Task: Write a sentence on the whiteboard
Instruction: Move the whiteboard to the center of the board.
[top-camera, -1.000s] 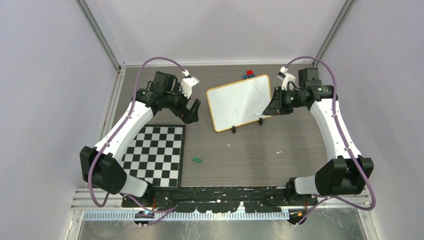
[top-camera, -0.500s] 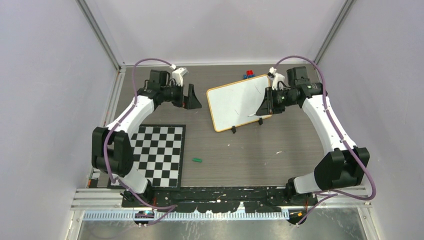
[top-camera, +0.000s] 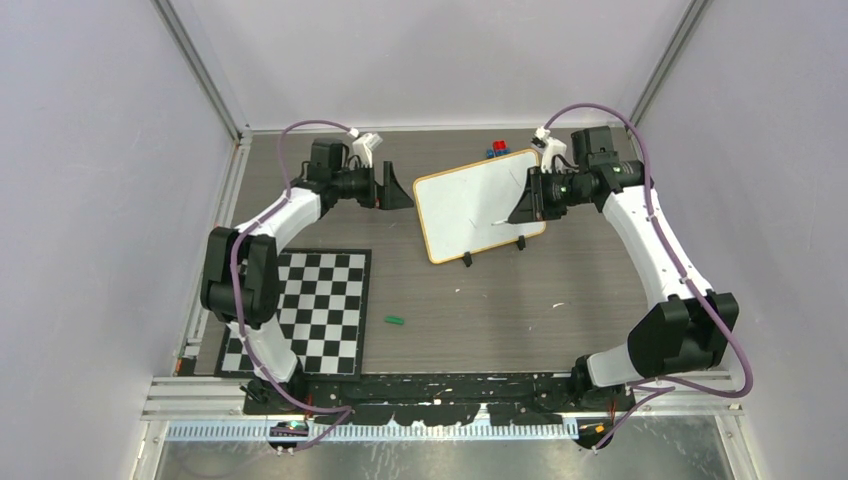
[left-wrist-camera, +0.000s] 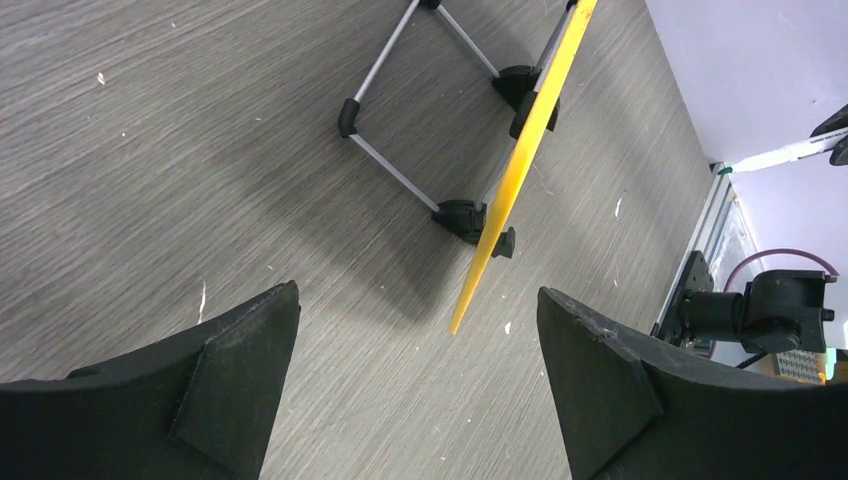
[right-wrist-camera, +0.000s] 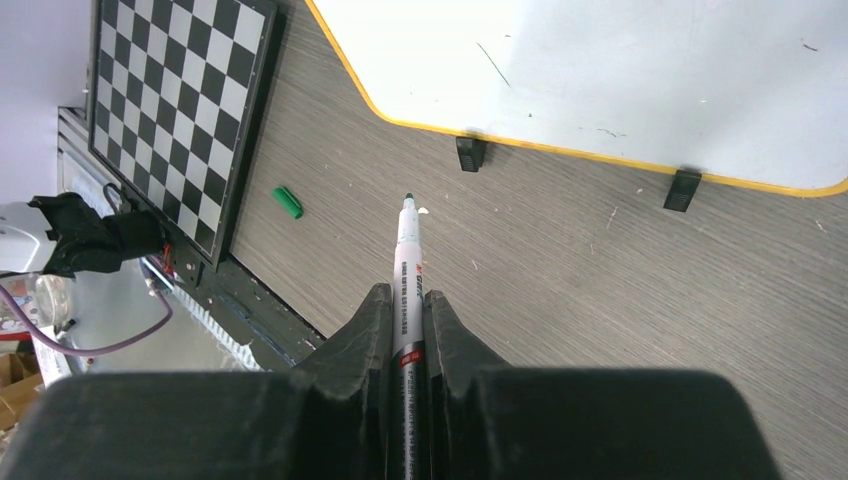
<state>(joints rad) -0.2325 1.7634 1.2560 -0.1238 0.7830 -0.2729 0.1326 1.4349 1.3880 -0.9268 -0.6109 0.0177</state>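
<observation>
The whiteboard stands tilted on two black feet at the back middle of the table. Its white face shows only a few faint marks and no green sentence. My right gripper is shut on a white marker and hovers at the board's right lower part. The uncapped tip points at the table just in front of the board. My left gripper is open and empty beside the board's left edge. In the left wrist view the board shows edge-on as a yellow strip between and beyond my gripper.
A checkerboard mat lies at the front left. A green marker cap lies on the table near its right edge, also in the right wrist view. Small red and blue items sit behind the board. The board's wire stand is behind it.
My left arm has swung down and right until its open gripper is beside the board's left edge. My right gripper, with the marker, has shifted slightly left and back over the board.
</observation>
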